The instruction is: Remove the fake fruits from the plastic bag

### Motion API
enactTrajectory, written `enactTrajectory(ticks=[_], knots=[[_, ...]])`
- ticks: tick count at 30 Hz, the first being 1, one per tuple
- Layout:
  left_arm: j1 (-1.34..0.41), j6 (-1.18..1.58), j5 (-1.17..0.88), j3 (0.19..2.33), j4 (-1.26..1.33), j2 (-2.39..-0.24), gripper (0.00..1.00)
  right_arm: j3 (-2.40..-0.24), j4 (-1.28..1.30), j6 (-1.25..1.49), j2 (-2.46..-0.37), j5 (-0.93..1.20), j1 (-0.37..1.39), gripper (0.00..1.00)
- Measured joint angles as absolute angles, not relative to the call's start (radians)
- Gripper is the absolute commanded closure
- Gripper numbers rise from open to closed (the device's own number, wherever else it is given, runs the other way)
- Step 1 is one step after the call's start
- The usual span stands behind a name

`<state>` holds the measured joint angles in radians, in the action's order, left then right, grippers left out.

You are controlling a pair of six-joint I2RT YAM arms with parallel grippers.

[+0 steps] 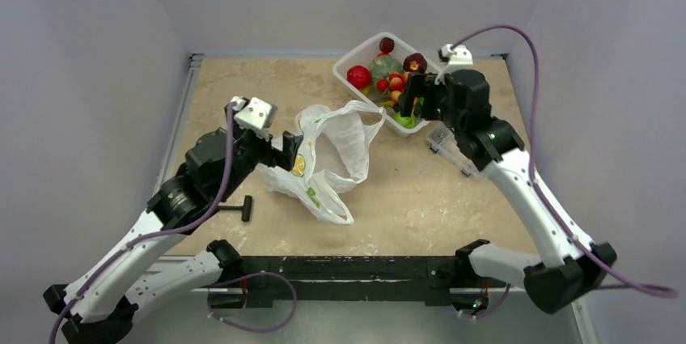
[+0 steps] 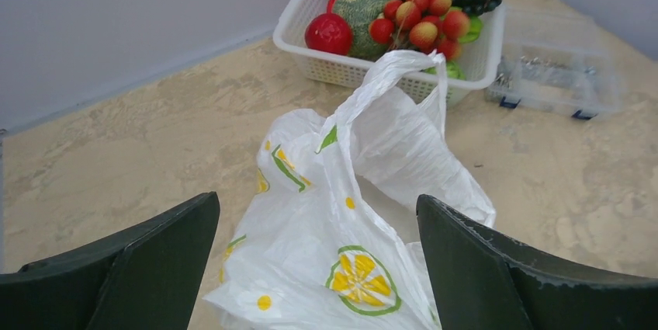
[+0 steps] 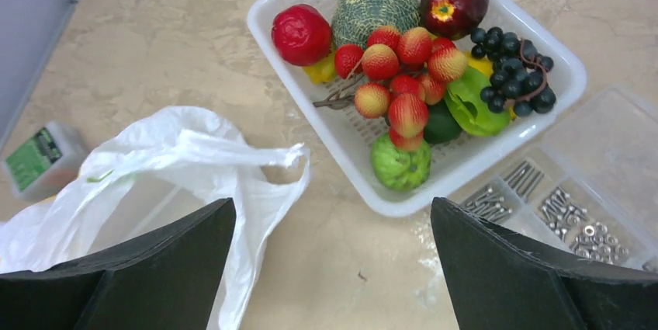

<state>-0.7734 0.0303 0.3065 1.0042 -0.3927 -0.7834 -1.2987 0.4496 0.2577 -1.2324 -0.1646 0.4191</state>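
The plastic bag lies slack and crumpled mid-table, its handles toward the basket; I cannot tell what it holds. The fake fruits sit in the white lattice basket: a red-and-yellow berry bunch, a round red fruit, a dark grape bunch and a dark red fruit. My left gripper is open at the bag's left side, with the printed plastic well below its fingers, untouched. Over the table by the basket's near edge my right gripper hangs open and empty, beside a bag handle.
A large green squash and flat yellow and green pieces share the basket. A clear lidded box of screws stands just right of the basket, under my right arm. A black T-shaped tool lies near the left arm.
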Motion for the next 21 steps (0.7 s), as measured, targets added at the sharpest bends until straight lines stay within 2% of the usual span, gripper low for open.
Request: enactTrajectory(ticks=[4, 9, 21], knots=[[-0.774, 0.129, 0.287, 1.065, -0.483, -0.677, 0.00, -1.172, 0.456, 0.295, -0.994, -0.138, 0.412, 0.01], [-0.774, 0.238, 0.308, 1.122, -0.591, -0.542, 0.00, -1.123, 0.477, 0.309, -0.782, -0.115, 0.411, 0.01], [-0.774, 0.368, 0.394, 1.147, -0.801, -0.389, 0.00, -1.126, 0.561, 0.350, -0.558, -0.200, 0.411, 0.01]])
